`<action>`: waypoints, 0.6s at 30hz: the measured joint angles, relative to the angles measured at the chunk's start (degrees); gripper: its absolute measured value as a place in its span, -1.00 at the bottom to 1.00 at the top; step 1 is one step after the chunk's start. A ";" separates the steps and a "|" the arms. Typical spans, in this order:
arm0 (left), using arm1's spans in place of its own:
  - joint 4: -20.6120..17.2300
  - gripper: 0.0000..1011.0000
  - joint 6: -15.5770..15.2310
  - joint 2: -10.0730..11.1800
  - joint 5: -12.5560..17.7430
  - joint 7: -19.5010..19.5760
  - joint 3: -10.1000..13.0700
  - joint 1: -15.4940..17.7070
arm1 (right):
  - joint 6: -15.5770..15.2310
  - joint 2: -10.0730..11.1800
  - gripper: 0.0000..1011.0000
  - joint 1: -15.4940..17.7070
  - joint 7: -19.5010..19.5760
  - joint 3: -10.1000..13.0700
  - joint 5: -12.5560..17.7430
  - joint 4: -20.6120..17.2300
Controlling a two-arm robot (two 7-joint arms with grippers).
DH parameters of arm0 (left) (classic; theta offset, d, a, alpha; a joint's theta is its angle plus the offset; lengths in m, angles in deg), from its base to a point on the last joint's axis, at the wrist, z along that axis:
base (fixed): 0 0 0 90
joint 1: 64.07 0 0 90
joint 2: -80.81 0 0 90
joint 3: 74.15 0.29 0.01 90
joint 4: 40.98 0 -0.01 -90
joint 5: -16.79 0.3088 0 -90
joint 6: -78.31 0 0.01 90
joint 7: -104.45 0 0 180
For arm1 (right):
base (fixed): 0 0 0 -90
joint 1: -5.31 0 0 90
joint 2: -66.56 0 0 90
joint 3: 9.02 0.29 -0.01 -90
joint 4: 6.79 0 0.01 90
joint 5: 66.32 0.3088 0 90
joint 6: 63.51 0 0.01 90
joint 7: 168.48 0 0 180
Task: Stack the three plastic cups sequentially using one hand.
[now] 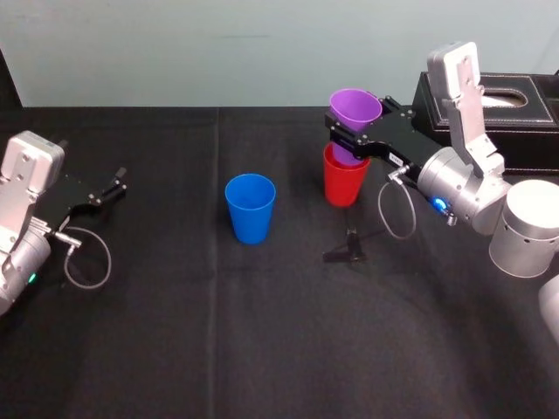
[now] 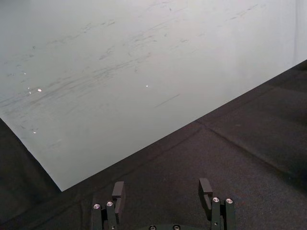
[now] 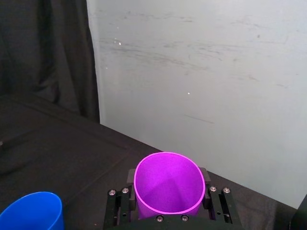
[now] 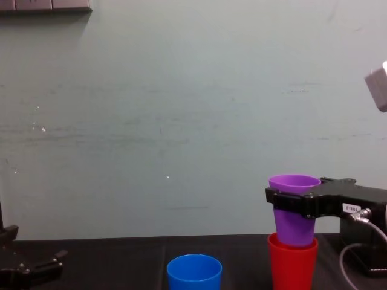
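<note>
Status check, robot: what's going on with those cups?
Right gripper shut on purple cup, its base inside red cup. Left gripper open, parked. Blue cup stands apart.

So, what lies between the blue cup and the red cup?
Nothing: in the head view the stretch of black cloth between the blue cup and the red cup is bare.

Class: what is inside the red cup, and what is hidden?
The lower end of the purple cup, with the jaws of the right gripper shut around its upper wall. The wall of the red cup hides its base. The left gripper lies parked, far left.
</note>
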 joint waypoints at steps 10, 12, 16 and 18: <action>0.00 0.99 0.00 0.00 0.00 0.00 0.00 0.00 | 0.54 -0.33 0.47 0.12 -0.34 0.08 -0.29 1.04; 0.00 0.99 0.00 0.00 0.00 0.00 0.00 0.00 | 0.70 -0.44 0.47 0.13 -0.39 0.08 -0.37 1.34; 0.00 0.99 0.00 0.00 0.00 0.00 0.00 0.00 | 1.24 -0.65 0.47 0.06 -0.42 -0.03 -0.67 2.00; 0.00 0.99 0.00 0.00 0.00 0.00 0.00 0.00 | 1.52 -0.72 0.47 0.06 -0.41 -0.08 -0.84 2.28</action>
